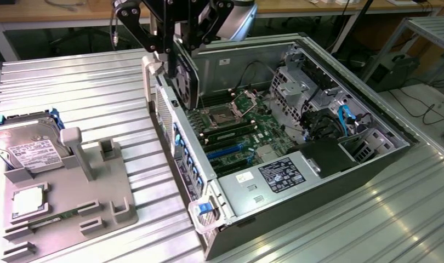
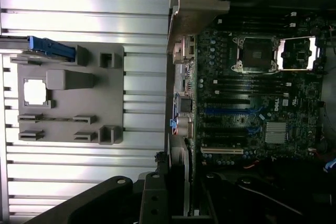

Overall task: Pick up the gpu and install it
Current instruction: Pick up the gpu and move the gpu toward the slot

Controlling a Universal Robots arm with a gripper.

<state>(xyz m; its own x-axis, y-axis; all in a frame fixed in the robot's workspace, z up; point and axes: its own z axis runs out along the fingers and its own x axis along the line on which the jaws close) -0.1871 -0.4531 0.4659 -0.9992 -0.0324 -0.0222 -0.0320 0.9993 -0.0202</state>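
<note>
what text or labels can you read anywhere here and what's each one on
"DELL": printed on the motherboard
hard drive label: too blurred to read
black sticker: print too small to read
white sticker beside it: unreadable
gpu: no text visible

The gpu (image 1: 184, 74), a thin flat card with a black round fan shroud on one face and a pale silver metal end bracket (image 1: 152, 76), is shown lifted off the table and held upright on its long edge. Its upper edge is clamped between the fingers of the gripper (image 1: 180, 48). The shroud face is turned towards the exterior view's left. The card is suspended over the open grey computer case (image 1: 397, 142), just inside its rear panel, above the green motherboard (image 1: 244, 126), and is not yet seated.
</note>
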